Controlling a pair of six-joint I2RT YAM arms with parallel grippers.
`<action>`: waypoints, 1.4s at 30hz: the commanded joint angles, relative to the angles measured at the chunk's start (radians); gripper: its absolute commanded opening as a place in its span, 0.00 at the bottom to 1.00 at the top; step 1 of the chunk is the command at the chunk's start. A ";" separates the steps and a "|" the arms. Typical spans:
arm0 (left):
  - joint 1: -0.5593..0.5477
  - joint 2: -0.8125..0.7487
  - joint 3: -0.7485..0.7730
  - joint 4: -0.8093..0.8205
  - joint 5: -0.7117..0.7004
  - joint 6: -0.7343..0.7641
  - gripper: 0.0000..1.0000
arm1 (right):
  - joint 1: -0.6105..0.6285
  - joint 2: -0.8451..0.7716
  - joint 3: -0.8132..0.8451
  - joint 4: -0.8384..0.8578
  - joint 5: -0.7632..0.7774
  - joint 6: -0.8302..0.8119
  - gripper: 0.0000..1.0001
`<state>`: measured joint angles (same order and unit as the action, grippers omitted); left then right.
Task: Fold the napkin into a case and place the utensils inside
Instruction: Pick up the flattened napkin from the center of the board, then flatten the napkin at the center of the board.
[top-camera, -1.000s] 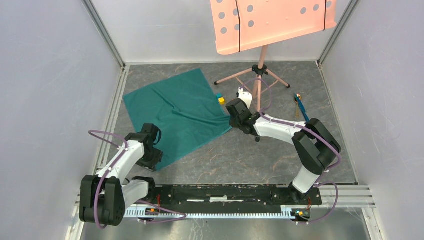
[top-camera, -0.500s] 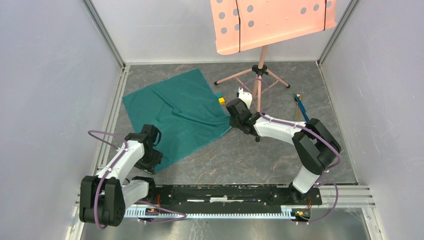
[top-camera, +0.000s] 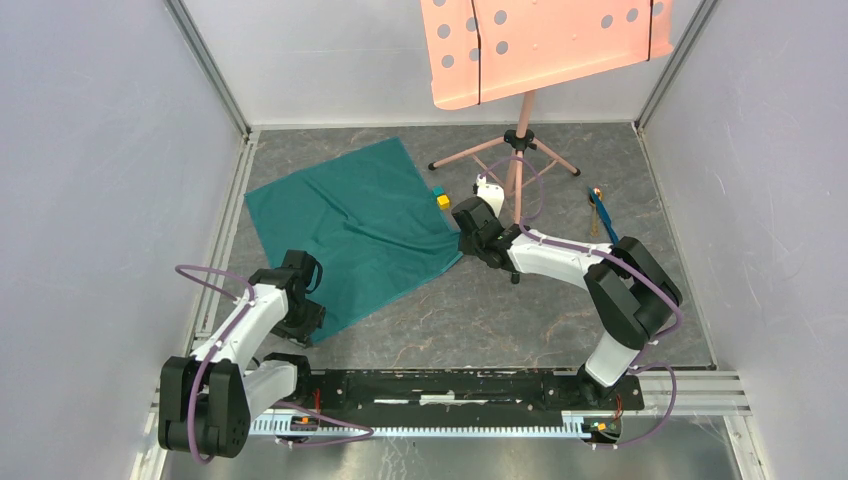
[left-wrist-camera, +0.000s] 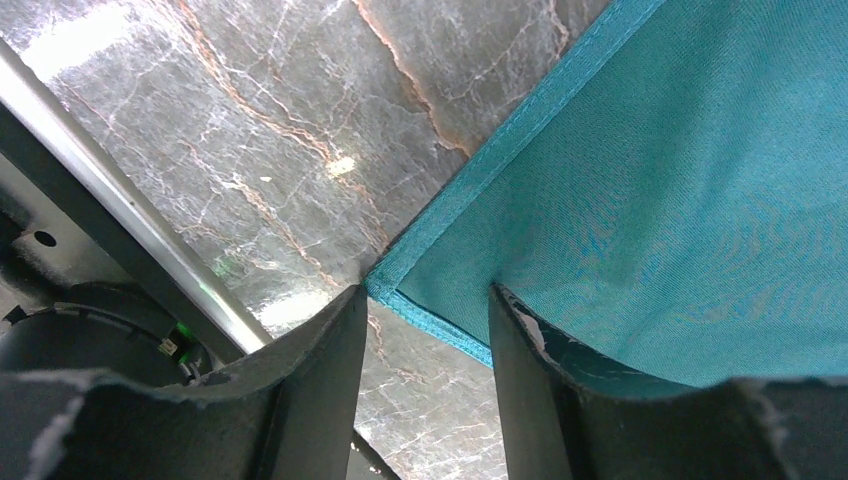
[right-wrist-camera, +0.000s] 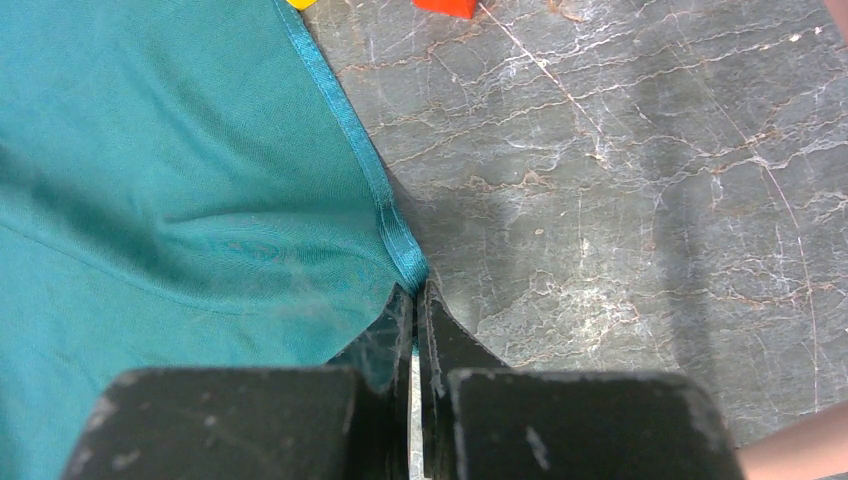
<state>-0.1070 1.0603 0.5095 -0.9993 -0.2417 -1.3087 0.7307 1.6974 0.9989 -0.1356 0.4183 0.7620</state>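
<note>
Top external view shows the teal napkin (top-camera: 350, 225) spread nearly flat on the marbled surface (top-camera: 520, 320). Its near corner lies between the left fingers (left-wrist-camera: 320, 390), which stand apart. The right fingers (right-wrist-camera: 445, 345) pinch its right-hand corner.

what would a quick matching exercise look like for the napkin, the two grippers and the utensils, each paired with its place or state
Things:
1. napkin
2. left gripper
3. right gripper
4. utensils

Places or states:
a. shut on the napkin's right-hand corner
b. open, fingers either side of the napkin's near corner
c. spread out, not yet folded
d. lying far right, apart from the napkin

Pairs: 1-c, 2-b, 3-a, 4-d
</note>
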 joint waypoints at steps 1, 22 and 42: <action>0.000 -0.012 -0.014 0.025 -0.039 -0.081 0.54 | -0.004 -0.017 0.000 0.034 -0.006 0.012 0.00; 0.001 -0.201 0.084 0.029 -0.121 0.021 0.02 | 0.016 -0.104 -0.097 0.224 -0.196 -0.176 0.00; 0.000 -0.709 1.012 0.126 -0.093 0.725 0.02 | 0.278 -0.825 -0.146 0.481 -0.781 -0.424 0.00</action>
<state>-0.1074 0.3775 1.3731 -0.9649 -0.3828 -0.7818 0.9680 0.9821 0.8360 0.1967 -0.2478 0.3504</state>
